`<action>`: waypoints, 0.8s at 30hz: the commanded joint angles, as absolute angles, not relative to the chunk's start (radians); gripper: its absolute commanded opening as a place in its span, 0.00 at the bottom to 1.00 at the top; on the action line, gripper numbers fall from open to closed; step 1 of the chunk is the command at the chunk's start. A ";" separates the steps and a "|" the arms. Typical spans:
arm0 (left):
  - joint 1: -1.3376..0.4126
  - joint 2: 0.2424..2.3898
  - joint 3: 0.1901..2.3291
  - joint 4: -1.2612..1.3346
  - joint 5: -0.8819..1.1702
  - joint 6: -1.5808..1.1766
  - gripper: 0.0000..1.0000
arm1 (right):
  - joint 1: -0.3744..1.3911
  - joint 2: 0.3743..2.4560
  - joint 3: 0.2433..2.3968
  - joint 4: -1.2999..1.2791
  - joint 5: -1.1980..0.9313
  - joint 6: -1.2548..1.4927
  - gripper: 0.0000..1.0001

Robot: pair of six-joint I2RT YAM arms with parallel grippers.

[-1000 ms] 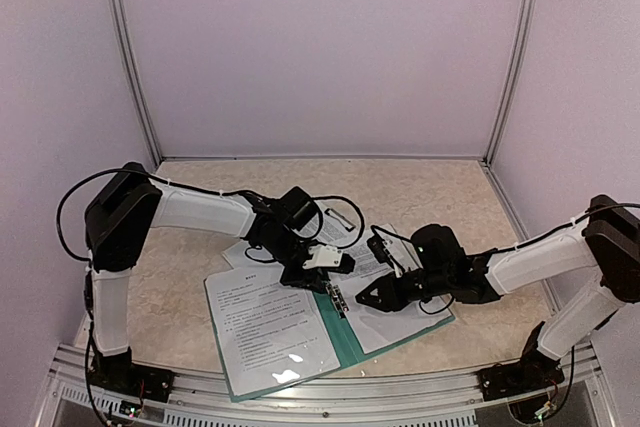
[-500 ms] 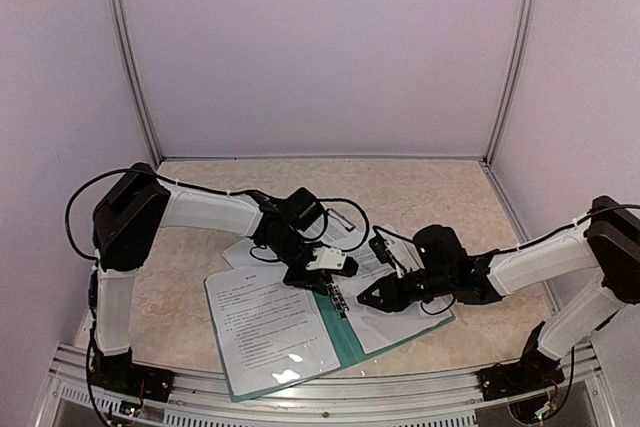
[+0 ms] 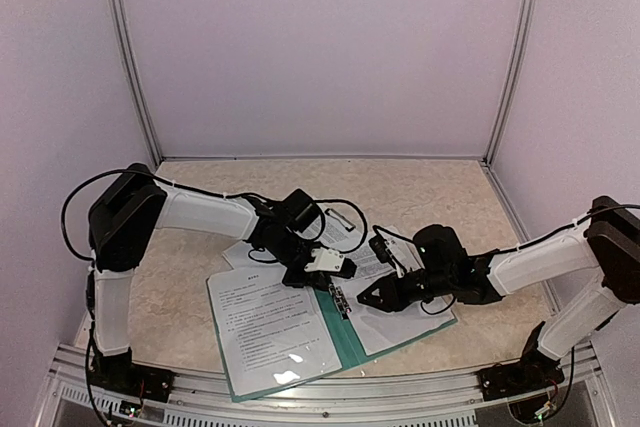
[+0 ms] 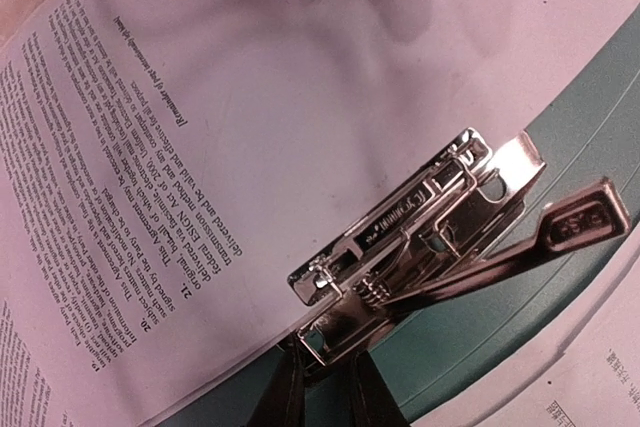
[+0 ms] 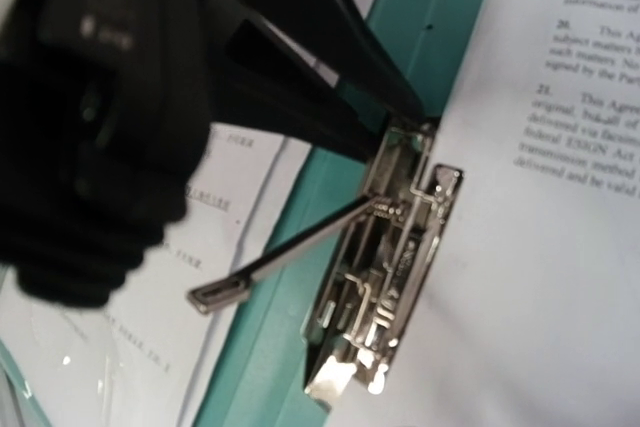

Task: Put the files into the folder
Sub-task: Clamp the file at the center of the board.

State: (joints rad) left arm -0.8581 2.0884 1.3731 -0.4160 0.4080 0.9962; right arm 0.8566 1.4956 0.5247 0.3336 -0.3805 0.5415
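Top external view, from your left: the left arm (image 3: 200,212) bends in from its base toward the middle of the table (image 3: 180,277). Below it the folder (image 3: 340,332) lies open and flat near the front edge, its teal spine running between two white pages. On its left half you see the left-hand sheet (image 3: 268,332), printed, with a glare near its bottom corner. More of the files (image 3: 345,232) lie loose on the table behind the folder, partly under the arm. The left gripper (image 3: 340,272) is down at the far end of the spine, at the metal clip (image 4: 420,237). In the left wrist view its fingers (image 4: 285,397) stand close together at the clip's near end, but you cannot tell whether they actually pinch it. The clip's lever (image 4: 540,242) is tilted up off the teal card. Right of the spine, the right-hand sheet (image 4: 150,177) reaches under the clip with its edge. The right gripper (image 3: 368,299) is low over that sheet just beside the clip, its jaws apart with only paper beneath them.
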 commanded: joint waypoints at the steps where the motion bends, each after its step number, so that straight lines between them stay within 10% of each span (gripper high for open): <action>1: -0.868 2.095 1.330 -0.442 0.365 0.990 0.12 | 0.850 1.491 0.512 0.346 -0.382 0.546 0.29; 24: -0.865 2.101 1.284 -0.395 0.347 0.960 0.00 | 0.853 1.507 0.472 0.488 -0.404 0.645 0.38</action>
State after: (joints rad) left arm -0.8585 2.0697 1.3293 -0.3447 0.3862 1.0050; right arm 0.8562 1.4956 0.5072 0.3901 -0.3862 0.5842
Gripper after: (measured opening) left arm 0.063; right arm 0.381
